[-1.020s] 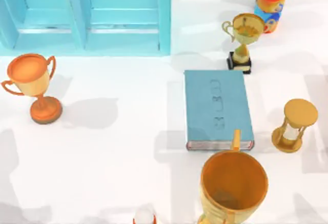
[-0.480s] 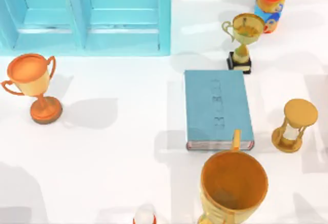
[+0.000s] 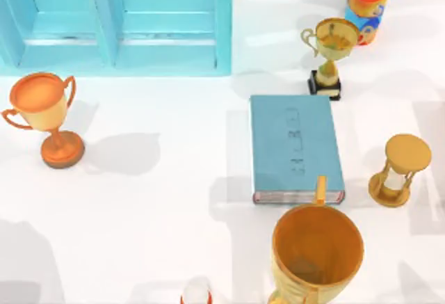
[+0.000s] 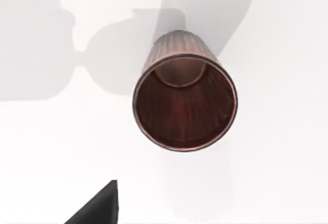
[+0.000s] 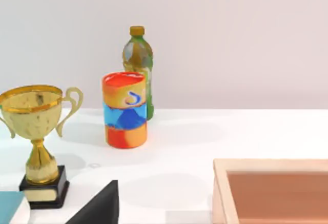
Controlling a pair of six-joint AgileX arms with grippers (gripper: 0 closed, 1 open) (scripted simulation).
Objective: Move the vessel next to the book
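Note:
The vessel (image 4: 184,103), a ribbed pinkish-brown tumbler with a dark inside, stands upright on the white table in the left wrist view, seen from above. A dark part of my left gripper (image 4: 100,206) hangs above and beside it, apart from it. The teal-blue book (image 3: 295,147) lies flat right of the table's middle. A dark part of my right gripper (image 5: 100,206) faces the table's back right, near the book's corner (image 5: 10,203).
A large orange-gold cup (image 3: 316,255) stands just in front of the book. An hourglass (image 3: 400,170) is at its right, with a gold trophy (image 3: 330,50) and a coloured can (image 3: 366,8) behind. An orange trophy (image 3: 43,116) stands left, before a teal cabinet (image 3: 118,19).
The shadow at the table's front left has shifted and shrunk. None of the things in the top view has moved.

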